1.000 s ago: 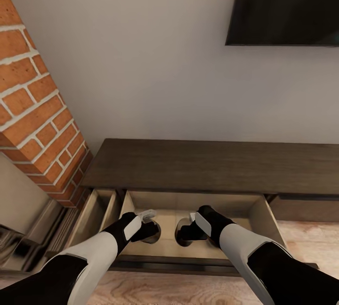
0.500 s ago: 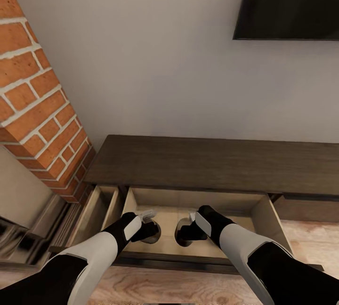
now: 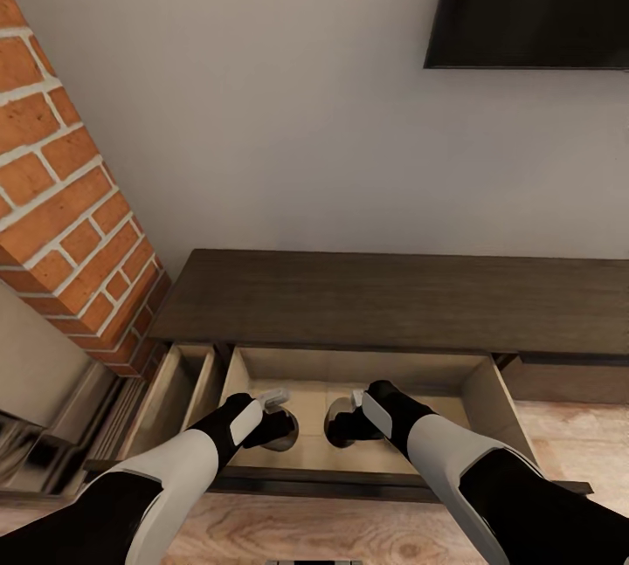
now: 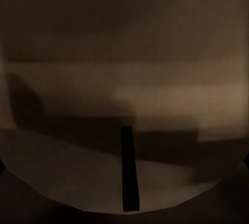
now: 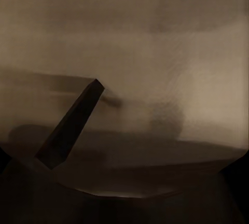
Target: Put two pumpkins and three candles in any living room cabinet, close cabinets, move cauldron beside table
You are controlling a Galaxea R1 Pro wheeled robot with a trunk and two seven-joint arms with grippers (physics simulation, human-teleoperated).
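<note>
Since a second ago only my head view has drifted; both arms hold. Left gripper (image 3: 278, 427) and right gripper (image 3: 342, 425) each clasp a candle (wicks fill wrist views) inside the cabinet (image 3: 393, 303) drawer; release and closing remain.

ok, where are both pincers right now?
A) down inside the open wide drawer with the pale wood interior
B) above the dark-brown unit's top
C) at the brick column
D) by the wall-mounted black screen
A: in the head view, the left pincer and right pincer are lowered into the open pale-wood drawer of the long dark-brown wooden cabinet.
</note>
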